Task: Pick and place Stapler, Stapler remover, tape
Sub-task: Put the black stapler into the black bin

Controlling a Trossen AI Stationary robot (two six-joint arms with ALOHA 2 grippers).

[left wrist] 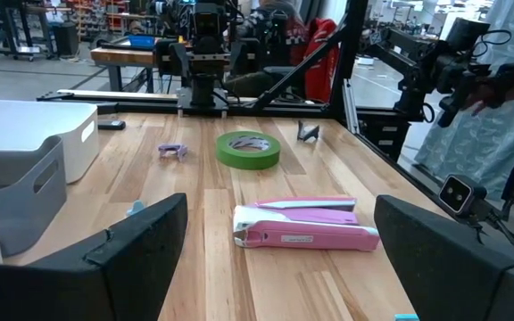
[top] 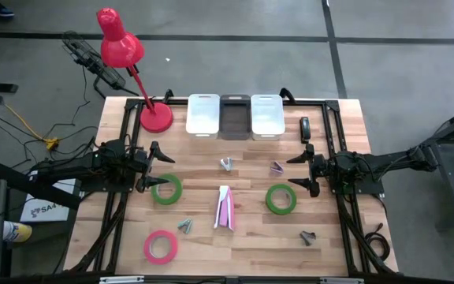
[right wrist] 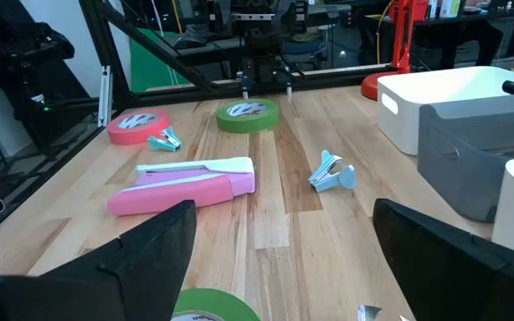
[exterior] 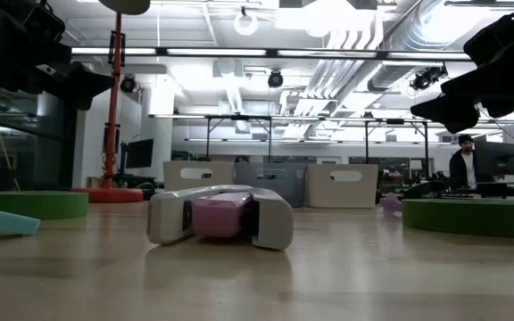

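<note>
Both end effectors, left (top: 154, 167) and right (top: 300, 170), hang spread and empty near the table's side edges. The stapler (top: 225, 208) looks rigid and smooth; gripping across its narrow sides seems best.

Overhead, table-level, two facing wrist views; shared stapler (top: 225, 208).

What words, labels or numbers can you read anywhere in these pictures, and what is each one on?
"SA4", partly cut off: on a white sheet on the floor left of the table, high view.
Pink stapler: a faint label on its side, too blurred to read.
Bins, tape rolls, red lamp: no readable text.
</note>
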